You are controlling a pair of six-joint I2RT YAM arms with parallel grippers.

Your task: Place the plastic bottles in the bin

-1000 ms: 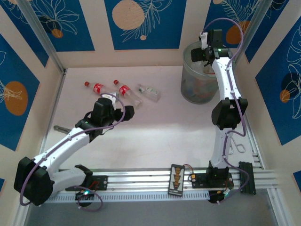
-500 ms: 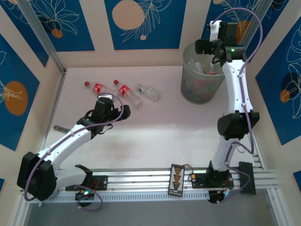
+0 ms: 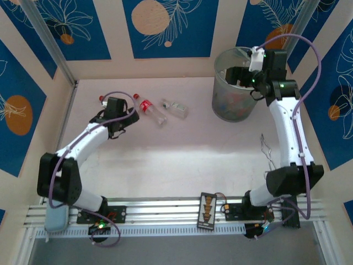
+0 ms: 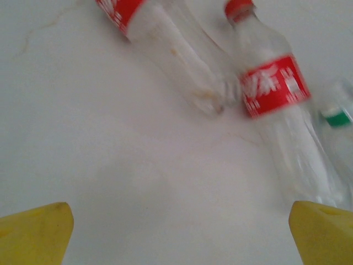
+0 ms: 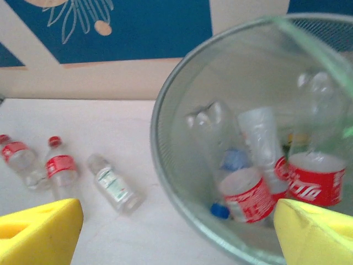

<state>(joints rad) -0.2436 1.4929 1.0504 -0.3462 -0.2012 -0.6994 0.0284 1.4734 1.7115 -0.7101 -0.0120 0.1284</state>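
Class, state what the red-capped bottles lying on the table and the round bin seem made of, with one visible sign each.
Red-capped clear bottles: likely thin glossy plastic; the table shows through their bodies. Round grey-green bin: probably fine metal mesh; blurred colours show through its wall.

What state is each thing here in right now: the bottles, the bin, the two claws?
Left gripper: open, empty.
Right gripper: open, empty.
Bin: upright, holding several dropped bottles.
Left red bottle: lying down, capped.
Right red bottle: lying down, capped.
Green-label bottle: lying down.
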